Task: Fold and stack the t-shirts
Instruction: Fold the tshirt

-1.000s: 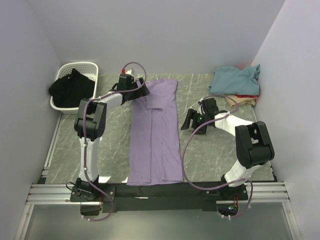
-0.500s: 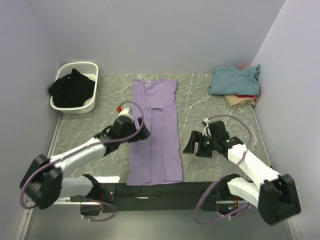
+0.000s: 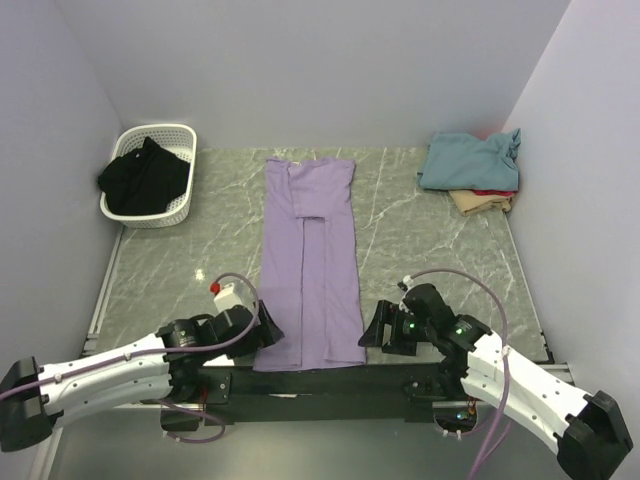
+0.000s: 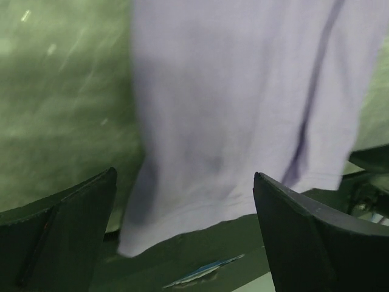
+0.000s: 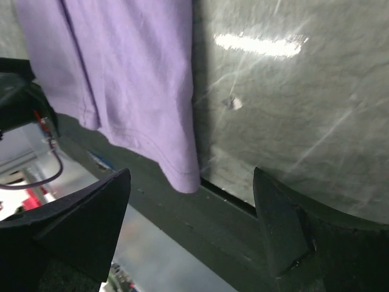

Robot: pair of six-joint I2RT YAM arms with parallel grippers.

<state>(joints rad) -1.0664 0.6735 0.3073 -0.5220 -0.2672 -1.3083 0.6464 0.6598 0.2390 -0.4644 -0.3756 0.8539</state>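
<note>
Lavender shirt [image 3: 308, 270] hem lies between the open left pincer [image 3: 263, 335] and open right pincer [image 3: 372, 335]; pinching one layer only could skew the fold.

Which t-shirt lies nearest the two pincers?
The lavender t-shirt, laid out as a long strip, its near hem between the open left pincer and right pincer. The teal, red and tan ones sit piled in the far right corner.
</note>
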